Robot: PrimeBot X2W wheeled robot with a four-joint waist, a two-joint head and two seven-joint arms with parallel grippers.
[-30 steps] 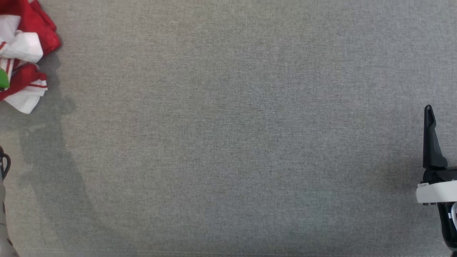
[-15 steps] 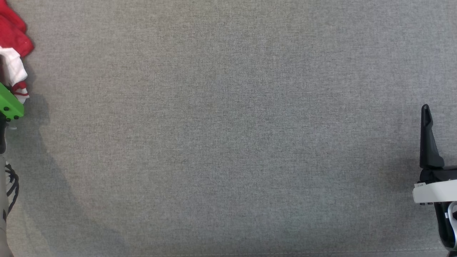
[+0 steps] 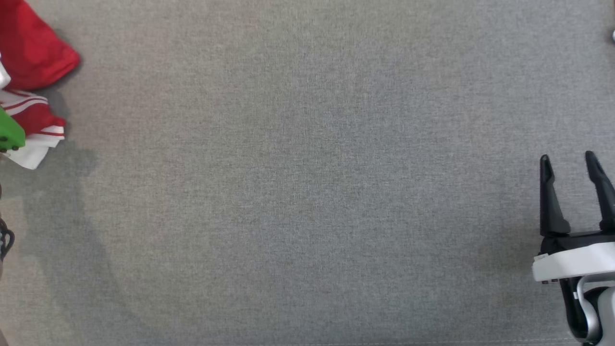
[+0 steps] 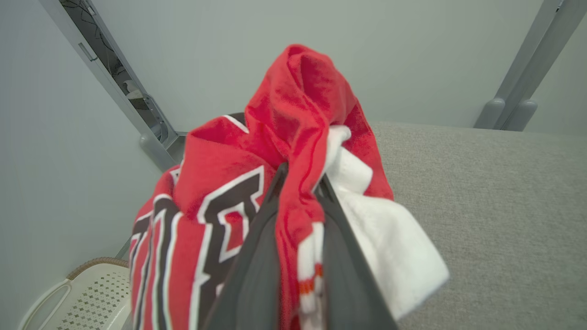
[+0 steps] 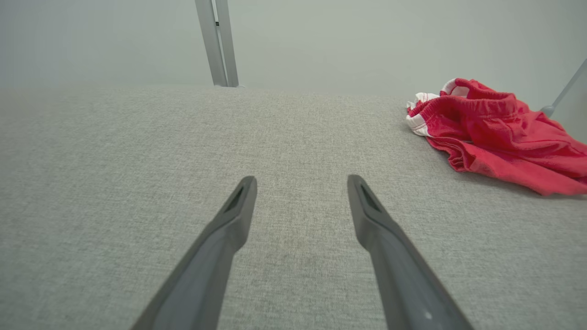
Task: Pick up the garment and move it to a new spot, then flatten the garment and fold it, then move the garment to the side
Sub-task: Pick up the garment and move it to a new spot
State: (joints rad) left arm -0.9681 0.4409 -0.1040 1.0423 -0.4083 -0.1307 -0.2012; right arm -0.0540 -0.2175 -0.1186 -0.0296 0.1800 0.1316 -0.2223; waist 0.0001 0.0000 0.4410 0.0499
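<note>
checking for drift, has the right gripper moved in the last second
Yes: the right gripper has shifted left across the table, both fingers now in view, while the table's front seam also shifts slightly in view.

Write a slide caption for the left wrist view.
Left gripper pinching a bunched red-and-white garment, grey table beside it, white basket at lower left.
</note>
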